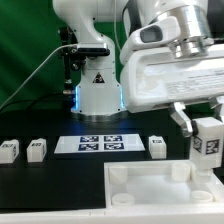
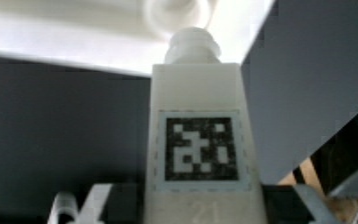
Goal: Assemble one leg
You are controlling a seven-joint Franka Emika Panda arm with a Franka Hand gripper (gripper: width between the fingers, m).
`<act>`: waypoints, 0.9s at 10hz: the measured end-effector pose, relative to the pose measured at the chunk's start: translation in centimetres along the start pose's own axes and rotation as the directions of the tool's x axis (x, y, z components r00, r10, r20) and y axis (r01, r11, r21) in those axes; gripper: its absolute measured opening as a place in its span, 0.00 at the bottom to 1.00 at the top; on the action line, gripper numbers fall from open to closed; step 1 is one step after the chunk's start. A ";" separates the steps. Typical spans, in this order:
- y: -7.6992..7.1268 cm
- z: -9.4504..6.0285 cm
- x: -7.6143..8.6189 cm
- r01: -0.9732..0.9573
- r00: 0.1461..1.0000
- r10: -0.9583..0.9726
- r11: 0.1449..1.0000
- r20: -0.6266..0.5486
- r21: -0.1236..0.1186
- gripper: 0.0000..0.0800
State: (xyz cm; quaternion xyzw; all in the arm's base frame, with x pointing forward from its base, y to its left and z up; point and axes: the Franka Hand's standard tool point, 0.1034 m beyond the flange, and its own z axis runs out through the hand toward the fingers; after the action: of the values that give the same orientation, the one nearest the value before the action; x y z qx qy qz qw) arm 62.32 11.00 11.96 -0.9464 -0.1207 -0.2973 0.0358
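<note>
While the gripper [image 1: 205,133] is clenching the leg [image 1: 208,141] over the white panel [image 1: 150,190] at the exterior view's right, its tip is apparently hovering short of a corner socket [image 2: 171,13]; seating and twisting are remaining.

1. The leg [image 2: 201,120], a white post, is seen clamped upright in the gripper [image 2: 197,205].
2. A black-and-white square tag [image 2: 201,150] is carried on its facing side.
3. A narrower tip [image 2: 192,45] is shown at its far end, before a blurred white shape [image 2: 172,12].
</note>
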 end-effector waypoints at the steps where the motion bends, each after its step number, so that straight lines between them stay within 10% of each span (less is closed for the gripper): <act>1: 0.4 0.2 -1.0 -0.005 1.000 0.005 1.000 0.009 -0.004 0.37; 9: 0.2 1.7 -1.3 -0.014 1.000 0.014 1.000 0.012 0.004 0.37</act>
State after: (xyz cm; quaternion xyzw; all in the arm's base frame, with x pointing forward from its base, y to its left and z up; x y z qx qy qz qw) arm 62.28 10.73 9.83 -0.9489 -0.1148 -0.2913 0.0390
